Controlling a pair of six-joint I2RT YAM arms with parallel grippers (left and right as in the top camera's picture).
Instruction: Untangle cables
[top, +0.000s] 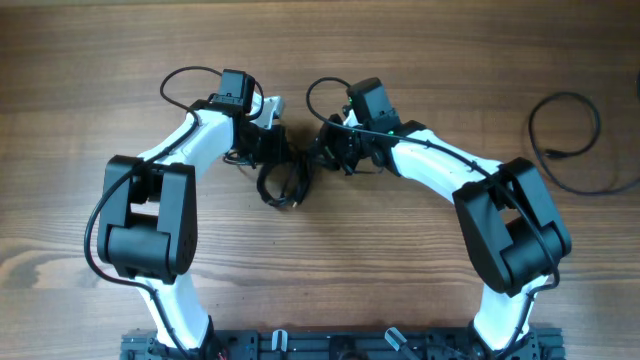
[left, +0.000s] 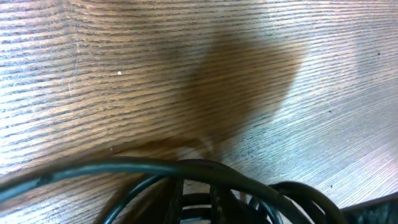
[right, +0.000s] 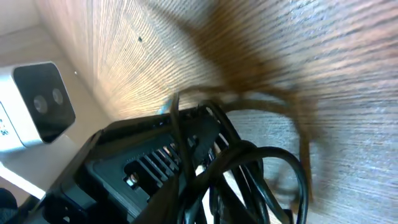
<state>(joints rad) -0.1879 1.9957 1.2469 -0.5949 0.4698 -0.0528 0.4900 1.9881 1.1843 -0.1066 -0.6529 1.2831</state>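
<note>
The cables (top: 285, 185) form a black knotted bundle hanging between my two grippers at the table's middle back, with a loop drooping toward the front. My left gripper (top: 268, 150) is part open at the bundle's left side. My right gripper (top: 330, 150) is closing on its right side. In the left wrist view the cables (left: 205, 171) arch across the bottom, over the dark fingers (left: 196, 202). In the right wrist view the cable loops (right: 273, 168) cover my right fingers (right: 230, 205), and the left gripper's black body (right: 137, 162) sits just behind them.
A second loose black cable (top: 598, 122) lies in a loop at the table's far right, apart from the arms. The wooden table (top: 330, 270) shows the bundle's shadow in both wrist views. The left wrist's white camera (right: 37, 102) shows at the right wrist view's left edge.
</note>
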